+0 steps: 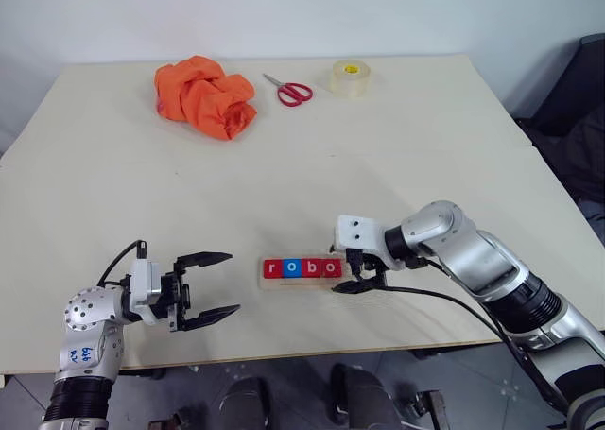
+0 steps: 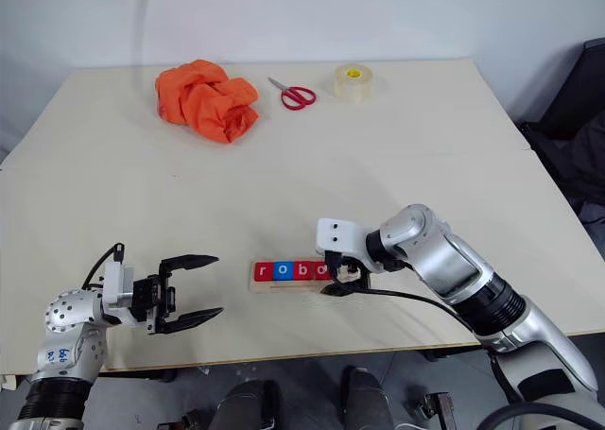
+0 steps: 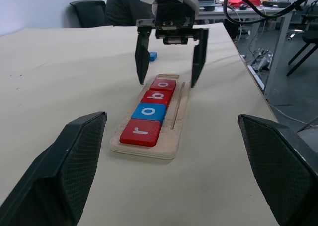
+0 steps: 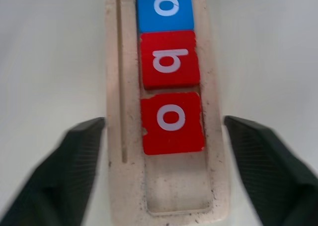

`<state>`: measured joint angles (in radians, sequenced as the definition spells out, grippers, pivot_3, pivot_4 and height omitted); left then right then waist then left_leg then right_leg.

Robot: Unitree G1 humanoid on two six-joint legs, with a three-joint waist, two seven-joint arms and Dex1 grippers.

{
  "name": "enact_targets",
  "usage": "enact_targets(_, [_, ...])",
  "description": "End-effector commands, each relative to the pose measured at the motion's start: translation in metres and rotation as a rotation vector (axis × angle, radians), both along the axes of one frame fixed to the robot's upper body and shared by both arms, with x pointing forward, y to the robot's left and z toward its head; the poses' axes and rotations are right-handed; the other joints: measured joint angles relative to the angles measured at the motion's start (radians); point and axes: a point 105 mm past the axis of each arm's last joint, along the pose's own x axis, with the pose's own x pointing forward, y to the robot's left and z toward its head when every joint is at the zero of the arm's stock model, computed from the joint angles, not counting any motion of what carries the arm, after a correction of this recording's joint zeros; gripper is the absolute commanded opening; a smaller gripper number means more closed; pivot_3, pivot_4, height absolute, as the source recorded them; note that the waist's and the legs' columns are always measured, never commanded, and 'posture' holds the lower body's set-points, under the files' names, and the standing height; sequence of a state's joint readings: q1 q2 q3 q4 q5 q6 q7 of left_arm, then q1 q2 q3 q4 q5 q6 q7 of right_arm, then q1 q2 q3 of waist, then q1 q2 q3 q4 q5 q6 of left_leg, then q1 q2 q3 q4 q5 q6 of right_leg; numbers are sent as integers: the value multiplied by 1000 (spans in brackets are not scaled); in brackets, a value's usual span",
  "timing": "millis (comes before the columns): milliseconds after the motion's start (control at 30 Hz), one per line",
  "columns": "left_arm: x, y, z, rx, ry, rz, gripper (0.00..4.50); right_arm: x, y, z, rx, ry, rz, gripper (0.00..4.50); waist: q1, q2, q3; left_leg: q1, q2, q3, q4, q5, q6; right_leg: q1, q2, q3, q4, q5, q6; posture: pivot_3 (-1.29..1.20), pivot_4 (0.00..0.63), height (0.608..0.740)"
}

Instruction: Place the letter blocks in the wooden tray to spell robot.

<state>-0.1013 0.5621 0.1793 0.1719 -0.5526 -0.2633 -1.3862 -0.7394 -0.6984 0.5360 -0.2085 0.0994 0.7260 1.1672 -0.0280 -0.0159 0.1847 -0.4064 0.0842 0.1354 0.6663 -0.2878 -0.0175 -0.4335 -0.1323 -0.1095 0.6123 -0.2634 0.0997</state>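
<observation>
The wooden tray (image 1: 301, 283) lies near the table's front edge. In it, left to right, sit a red r block (image 1: 273, 268), a blue o block (image 1: 292, 268), a red b block (image 1: 311, 268) and a red o block (image 4: 171, 121). The slot after that o (image 4: 176, 181) is bare wood. My right gripper (image 3: 168, 83) is open, its fingers (image 3: 142, 57) standing either side of the tray's right end over the red o, holding nothing. A small blue block (image 3: 152, 56) lies on the table beyond it, its letter hidden. My left gripper (image 1: 233, 283) hangs open, left of the tray and pointing at it.
An orange cloth (image 1: 205, 94), red-handled scissors (image 1: 288, 91) and a roll of clear tape (image 1: 350, 77) lie at the table's far side. A black chair (image 1: 579, 109) stands off the right edge. The table's front edge runs just below the tray.
</observation>
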Motion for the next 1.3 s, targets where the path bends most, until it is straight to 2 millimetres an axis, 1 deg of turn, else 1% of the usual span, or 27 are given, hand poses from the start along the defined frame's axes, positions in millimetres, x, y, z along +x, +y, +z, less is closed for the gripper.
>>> enact_targets(33, [1,3,7,2,-41,12,4500,-2,5,16,35,-42,23,4488,0,0,0,0,0,0,0,0,0,0,0,0,0,0,0,0,150,740])
enact_targets(167, [3,1,8,1,-43,6,4500,-3,0,23,83,-52,-4,4488,0,0,0,0,0,0,0,0,0,0,0,0,0,0,0,0,150,740])
enact_targets(233, [5,0,8,-1,-44,1,4500,-6,-4,29,137,-56,-21,4488,1,0,0,0,0,0,0,0,0,0,0,0,0,0,0,0,150,740])
enact_targets(300, [6,-1,8,-2,-43,-4,4500,-3,-11,38,217,-94,-65,4488,4,0,0,0,0,0,0,0,0,0,0,0,0,0,0,0,150,740])
enact_targets(367, [8,-2,8,-3,-43,-9,4500,-2,-23,42,256,-130,-99,4488,6,0,0,0,0,0,0,0,0,1,0,0,-1,0,0,0,150,740])
enact_targets(500, [10,-5,8,-6,-37,-26,4500,2,-56,46,320,-192,-225,4488,5,0,0,0,0,0,0,0,0,1,0,0,-1,0,0,0,150,740])
enact_targets(567, [11,-5,8,-7,-37,-31,4500,3,-68,46,351,-209,-273,4488,5,0,0,0,0,0,0,0,0,1,0,0,-1,0,0,0,150,740])
enact_targets(633, [12,-7,9,-7,-37,-41,4500,2,-94,42,358,-207,-370,4488,4,0,0,0,0,0,0,0,0,1,0,0,-1,0,0,0,150,740])
enact_targets(700, [13,-7,9,-6,-36,-49,4500,2,-115,36,351,-214,-456,4488,4,0,0,1,0,0,0,0,0,2,0,0,-1,0,0,0,150,740])
enact_targets(767, [13,-7,9,-4,-34,-54,4500,0,-130,30,342,-206,-537,4488,4,0,0,1,0,0,0,0,0,3,0,0,-1,0,0,0,150,740])
enact_targets(833, [14,-7,9,-2,-35,-61,4500,-6,-148,22,338,-197,-625,4488,4,0,0,1,0,0,0,0,0,2,0,0,-1,0,0,0,150,740])
enact_targets(900, [15,-7,10,0,-35,-67,4500,-13,-160,19,356,-208,-698,4488,5,0,0,1,0,0,0,0,0,3,0,0,-1,0,0,0,150,740])
enact_targets(967, [15,-6,10,2,-32,-72,4500,-17,-167,14,353,-214,-752,4488,5,0,0,1,0,0,0,0,0,3,0,0,-1,0,0,0,150,740])
enact_targets(1033, [15,-6,10,4,-31,-75,4500,-15,-167,12,394,-239,-819,4488,0,0,0,2,0,0,0,0,0,3,0,0,-1,0,1,0,150,740])
enact_targets(1100, [15,-6,10,5,-30,-79,4500,-12,-163,10,443,-239,-879,4488,-3,0,0,3,0,0,0,0,0,3,1,1,0,0,1,0,150,740])
enact_targets(1200, [15,-7,11,8,-30,-85,4500,-8,-154,-1,462,-242,-922,4488,0,0,0,3,1,-1,0,1,0,3,1,1,1,0,0,0,150,740])
enact_targets(1300, [15,-6,12,12,-30,-87,4500,4,-148,-5,512,-262,-1000,4488,1,0,0,3,0,-1,0,1,0,3,1,1,1,0,0,0,150,740])
